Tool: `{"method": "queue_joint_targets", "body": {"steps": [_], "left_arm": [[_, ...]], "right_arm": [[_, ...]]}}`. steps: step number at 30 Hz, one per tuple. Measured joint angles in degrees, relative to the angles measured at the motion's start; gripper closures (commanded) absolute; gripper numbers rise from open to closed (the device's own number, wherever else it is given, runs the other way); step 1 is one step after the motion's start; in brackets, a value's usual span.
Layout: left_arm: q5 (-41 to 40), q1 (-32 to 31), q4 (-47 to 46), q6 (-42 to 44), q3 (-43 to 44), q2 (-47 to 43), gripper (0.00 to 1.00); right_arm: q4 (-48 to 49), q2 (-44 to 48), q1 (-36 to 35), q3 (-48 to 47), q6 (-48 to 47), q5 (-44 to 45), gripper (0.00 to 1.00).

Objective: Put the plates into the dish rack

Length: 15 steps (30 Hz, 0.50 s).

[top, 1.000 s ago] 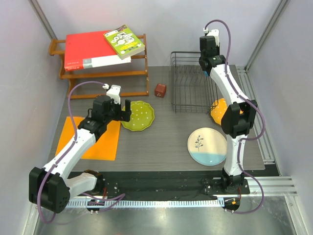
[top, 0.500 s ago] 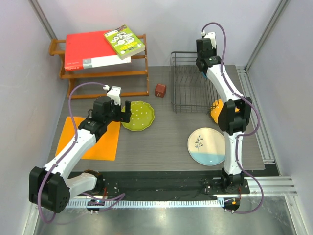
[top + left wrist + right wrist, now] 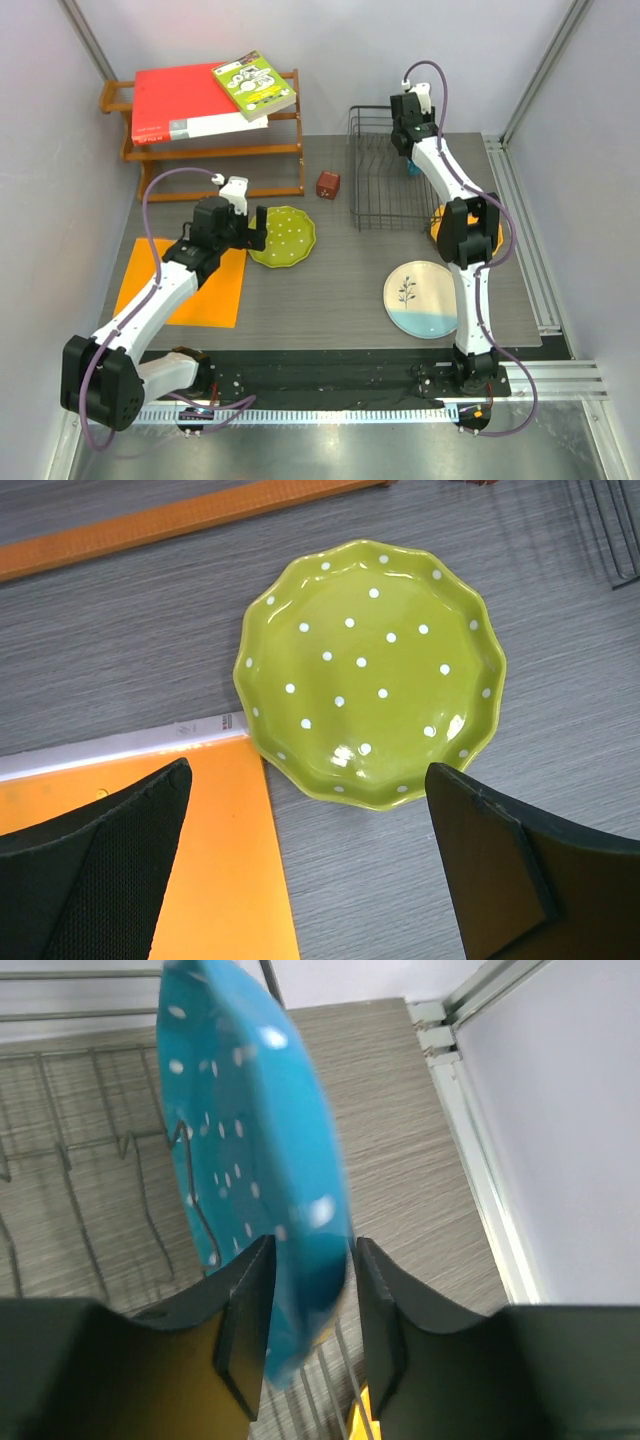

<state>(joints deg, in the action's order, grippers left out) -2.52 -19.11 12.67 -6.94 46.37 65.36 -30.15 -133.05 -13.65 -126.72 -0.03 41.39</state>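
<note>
Blue plate [image 3: 250,1130] upright over the black rack [image 3: 380,195]; green plate [image 3: 370,670], cream plate [image 3: 423,298], orange plate [image 3: 441,228] lie outside.

Grips plate [image 3: 250,1130] on edge in hand [image 3: 312,1250] at 6 o'clock; rack [image 3: 70,1140] wires at 9 o'clock, table [image 3: 400,1090] at 1 o'clock.

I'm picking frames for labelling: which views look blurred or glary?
Right wrist view: the blue plate is blurred, its white dots smeared. Left wrist view: sharp, with a small glare spot on the green plate near its lower rim. Top view: in focus, evenly lit, only soft shadows.
</note>
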Motion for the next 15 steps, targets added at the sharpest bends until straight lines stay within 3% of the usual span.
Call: {"method": "queue_joint_targets", "body": {"steps": [2,3,5,6,8,9,11,15], "left_arm": [[0.22,0.0,-0.17,0.04,0.0,0.9,0.1],[0.5,0.0,-0.22,0.09,0.02,1.84,0.26],[0.96,0.0,-0.28,-0.24,0.11,4.42,0.42],[1.27,-0.04,-0.2,-0.35,0.22,6.01,0.58],[2.45,-0.15,0.57,-0.98,1.11,9.79,0.72],[2.93,-0.31,0.87,-1.42,1.75,11.87,0.86],[4.22,-0.5,1.53,-2.38,2.91,15.63,0.98],[6.32,-1.11,1.9,-4.96,3.78,20.9,1.0]], "right_arm": [[0.61,0.07,-0.04,-0.15,-0.13,0.59,0.47],[0.72,0.15,-0.04,-0.2,-0.26,0.7,0.46],[0.31,0.31,-0.28,-0.59,-0.61,0.98,0.45],[0.02,0.44,-0.39,-1.03,-0.76,1.14,0.45],[-0.83,1.51,-0.66,-1.44,-1.25,1.11,0.43],[-1.49,2.73,-0.94,-1.4,-1.38,0.96,0.43],[-1.81,6.16,-1.84,-0.31,-1.46,0.33,0.41],[-1.68,18.43,-4.98,8.0,-1.11,-3.19,0.34]]}}
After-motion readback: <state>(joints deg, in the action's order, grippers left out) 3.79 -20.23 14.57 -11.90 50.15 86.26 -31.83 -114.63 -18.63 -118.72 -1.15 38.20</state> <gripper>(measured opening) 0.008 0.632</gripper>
